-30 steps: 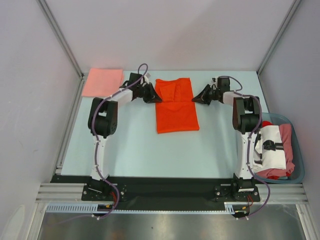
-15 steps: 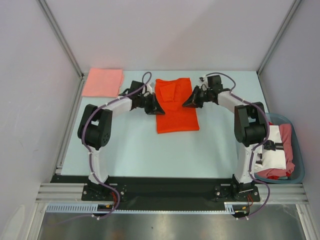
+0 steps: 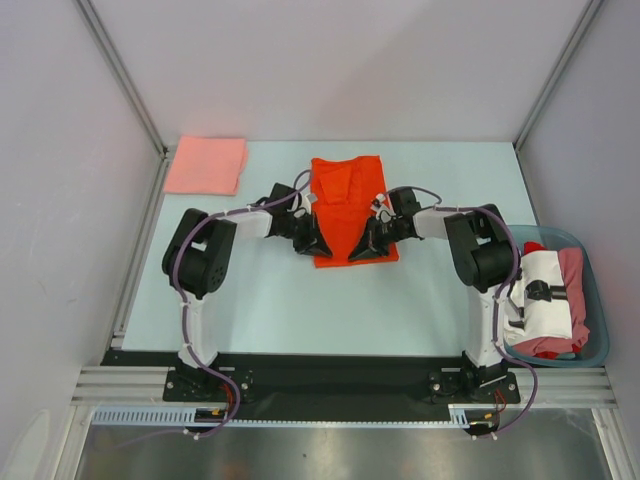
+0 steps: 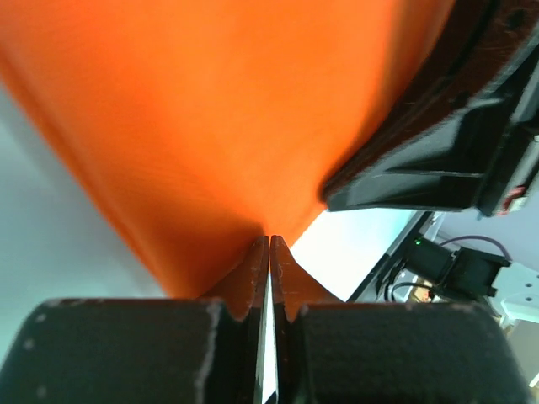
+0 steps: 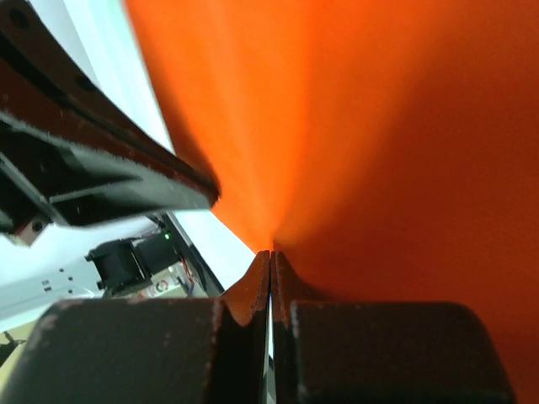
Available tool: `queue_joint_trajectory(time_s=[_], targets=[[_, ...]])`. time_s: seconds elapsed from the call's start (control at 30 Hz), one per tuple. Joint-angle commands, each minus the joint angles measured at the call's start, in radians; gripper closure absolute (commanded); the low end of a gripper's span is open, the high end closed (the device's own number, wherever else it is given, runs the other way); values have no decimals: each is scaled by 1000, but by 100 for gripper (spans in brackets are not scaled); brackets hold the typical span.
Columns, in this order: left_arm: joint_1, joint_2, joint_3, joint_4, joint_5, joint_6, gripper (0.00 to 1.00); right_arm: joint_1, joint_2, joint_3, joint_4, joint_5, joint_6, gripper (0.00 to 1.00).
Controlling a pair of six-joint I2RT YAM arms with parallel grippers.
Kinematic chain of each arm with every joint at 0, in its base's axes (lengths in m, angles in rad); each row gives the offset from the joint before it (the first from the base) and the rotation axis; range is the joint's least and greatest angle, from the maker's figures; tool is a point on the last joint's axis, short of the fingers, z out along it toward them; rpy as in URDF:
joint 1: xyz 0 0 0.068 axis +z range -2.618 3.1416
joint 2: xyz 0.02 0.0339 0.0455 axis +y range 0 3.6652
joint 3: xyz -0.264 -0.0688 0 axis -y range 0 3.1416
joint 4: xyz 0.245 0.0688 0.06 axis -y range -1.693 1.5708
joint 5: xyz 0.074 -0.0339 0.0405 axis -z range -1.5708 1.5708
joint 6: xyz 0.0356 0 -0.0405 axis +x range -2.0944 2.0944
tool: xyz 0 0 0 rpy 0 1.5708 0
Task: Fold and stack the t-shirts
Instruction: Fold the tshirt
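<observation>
On the table (image 3: pixel 260 300) the orange t-shirt (image 3: pixel 347 190) lies in the middle, toward the far side. Its far part is flat, and its near part lies flat too, under your two grippers. A folded pink shirt (image 3: pixel 206 165) waits in the far left corner. The basket (image 3: pixel 598 310) at the near right holds more clothes (image 3: pixel 545 300), so most of the work is not yet done.

I judge that you are in the middle of folding the orange shirt. The next move calls for smoothing the flat shirt with both closed grippers. Then you let the cloth lie and move off.

Both arms reach forward and bend inward, low over the near part of the shirt, close to each other. The left gripper (image 3: pixel 316 241) is shut and empty, low on the orange cloth. In its wrist view the left gripper (image 4: pixel 269 246) has its fingers pressed together with the orange t-shirt (image 4: pixel 219 118) under them. The right gripper (image 3: pixel 362 247) is shut and empty too, and its wrist view shows the right gripper (image 5: pixel 270 257) only pressing on the orange t-shirt (image 5: pixel 370 135) in the same way.
</observation>
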Motion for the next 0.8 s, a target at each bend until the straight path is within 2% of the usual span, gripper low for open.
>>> queue_joint_trajectory(time_s=[0.0,0.3,0.67,0.77], targets=[[2,28,-36,19,5,27,95,-21,-7,-56,63,-51,-27,100],[6,37,-84,9,-34,60,96,-135,-28,-154,100,-94,-76,100],[37,19,-133,-10,-57,106,98,-322,-105,-249,34,-71,-153,100],[43,1,-143,-30,-61,129,98,-362,-122,-243,-38,-4,-195,100]])
